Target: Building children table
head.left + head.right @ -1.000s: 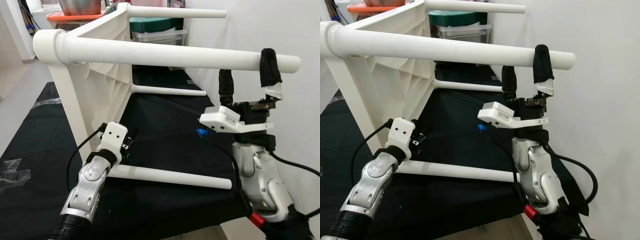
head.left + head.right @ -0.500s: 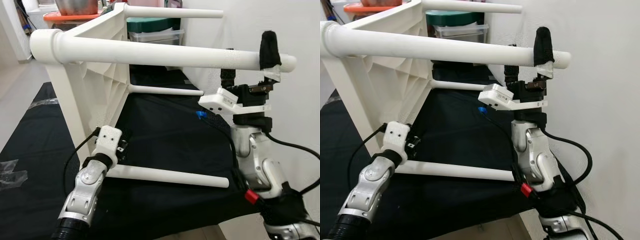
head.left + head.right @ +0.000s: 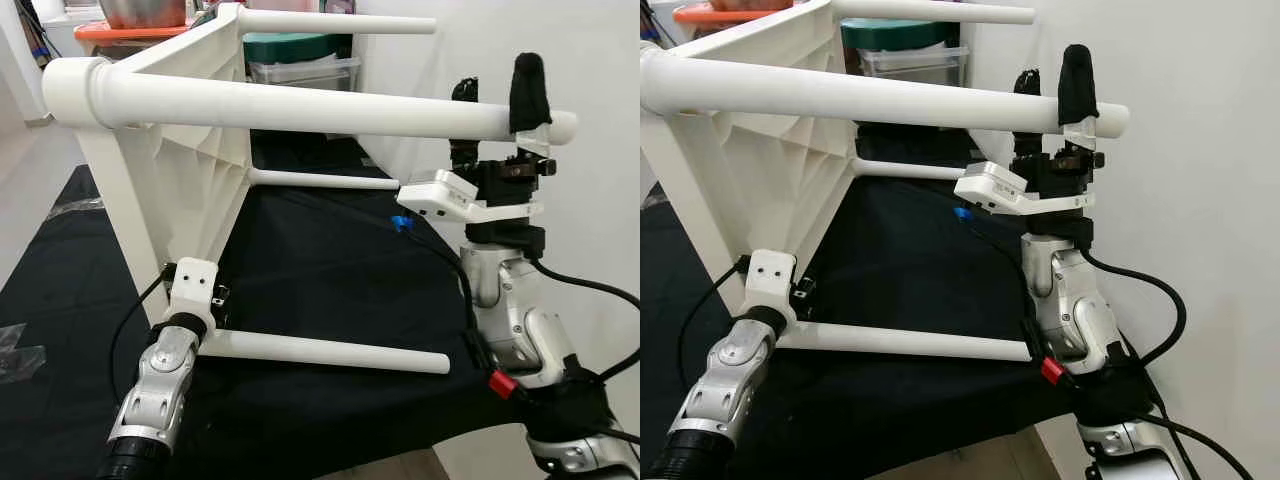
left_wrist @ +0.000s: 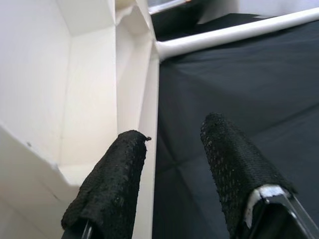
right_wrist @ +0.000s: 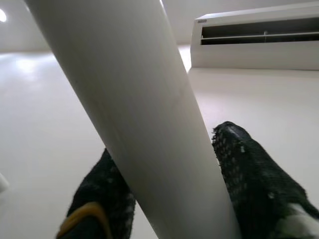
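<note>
A white children's table [image 3: 190, 190] lies on its side on a black cloth [image 3: 330, 270], its legs pointing right. My right gripper [image 3: 497, 95] reaches up from below and is shut on the upper near leg [image 3: 300, 110] close to its free end; in the right wrist view that leg [image 5: 144, 119] runs between both fingers [image 5: 259, 189]. Low at the front, my left gripper [image 4: 174, 164] is open beside the tabletop's rim [image 4: 134, 99], just above where the lower near leg [image 3: 330, 350] joins it. It holds nothing.
Behind the table stand clear storage bins with a green lid [image 3: 300, 60] and an orange-lidded box carrying a metal bowl [image 3: 140, 15]. A white wall [image 3: 600, 60] runs close along the right. The cloth's front edge lies just below the lower leg.
My right gripper has risen, so both fingers now reach above the upper leg. My left gripper has moved to the left and down a little, still just above the lower leg's base.
</note>
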Tool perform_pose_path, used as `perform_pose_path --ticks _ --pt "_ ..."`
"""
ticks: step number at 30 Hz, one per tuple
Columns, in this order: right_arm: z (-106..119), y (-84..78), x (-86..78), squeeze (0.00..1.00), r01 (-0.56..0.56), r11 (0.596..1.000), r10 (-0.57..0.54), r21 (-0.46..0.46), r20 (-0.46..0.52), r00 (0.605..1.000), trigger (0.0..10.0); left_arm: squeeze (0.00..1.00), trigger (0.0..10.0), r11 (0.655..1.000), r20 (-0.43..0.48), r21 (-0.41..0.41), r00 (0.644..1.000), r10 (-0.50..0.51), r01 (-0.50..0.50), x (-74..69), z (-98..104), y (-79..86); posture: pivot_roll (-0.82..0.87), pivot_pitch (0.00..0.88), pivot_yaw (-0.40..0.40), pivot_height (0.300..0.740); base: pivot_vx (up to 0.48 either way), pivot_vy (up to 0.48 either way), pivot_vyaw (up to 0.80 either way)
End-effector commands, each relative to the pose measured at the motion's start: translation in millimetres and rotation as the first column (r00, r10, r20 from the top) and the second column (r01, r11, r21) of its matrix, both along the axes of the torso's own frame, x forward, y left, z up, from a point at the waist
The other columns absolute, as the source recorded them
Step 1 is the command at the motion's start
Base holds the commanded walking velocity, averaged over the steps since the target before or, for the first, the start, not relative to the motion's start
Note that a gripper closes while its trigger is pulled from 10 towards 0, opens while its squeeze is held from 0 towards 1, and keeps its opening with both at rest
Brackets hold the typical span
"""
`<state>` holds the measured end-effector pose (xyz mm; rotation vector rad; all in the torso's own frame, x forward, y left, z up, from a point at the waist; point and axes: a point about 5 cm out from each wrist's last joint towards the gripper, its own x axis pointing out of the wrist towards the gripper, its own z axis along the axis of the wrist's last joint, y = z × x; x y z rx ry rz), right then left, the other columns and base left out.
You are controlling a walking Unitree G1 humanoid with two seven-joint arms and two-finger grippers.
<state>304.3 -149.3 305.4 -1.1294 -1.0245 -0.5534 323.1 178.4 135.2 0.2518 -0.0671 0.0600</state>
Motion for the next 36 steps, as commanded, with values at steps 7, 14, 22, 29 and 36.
perform_pose_path --ticks 7,14,22,29,36 --pt "-4.3 -7.2 10.0 0.00 -0.016 0.999 0.018 0.047 -0.048 0.999 0.0 0.00 10.0 0.927 0.014 0.186 0.944 0.328 -0.325 -3.2 4.6 78.5 0.04 0.017 -0.036 0.740 0.000 0.000 0.00" --pt "4.7 -14.8 16.8 0.00 -0.014 0.996 0.018 0.092 -0.042 0.999 0.0 0.00 10.0 0.830 0.103 0.282 0.875 0.473 -0.482 -1.4 38.9 134.5 0.05 0.018 -0.033 0.740 0.000 0.000 0.00" --pt "30.6 -25.4 34.3 0.00 -0.033 0.985 0.038 0.170 -0.029 0.999 0.0 0.00 10.0 0.743 0.319 0.362 0.823 0.470 -0.563 9.3 123.6 168.1 0.06 0.019 -0.033 0.740 0.000 0.000 0.00" --pt "43.9 -22.9 48.8 0.00 -0.071 0.978 0.094 0.198 -0.106 0.990 1.3 0.00 10.0 0.727 0.452 0.425 0.822 0.346 -0.539 20.6 193.0 162.5 0.07 0.014 -0.036 0.740 0.000 0.000 0.00" --pt "-8.8 5.1 57.0 0.00 -0.177 0.880 0.355 0.441 -0.363 0.861 10.0 0.00 10.0 0.927 0.274 0.329 0.958 0.087 -0.178 41.6 123.6 85.3 0.06 0.026 -0.031 0.740 0.000 0.000 0.00"
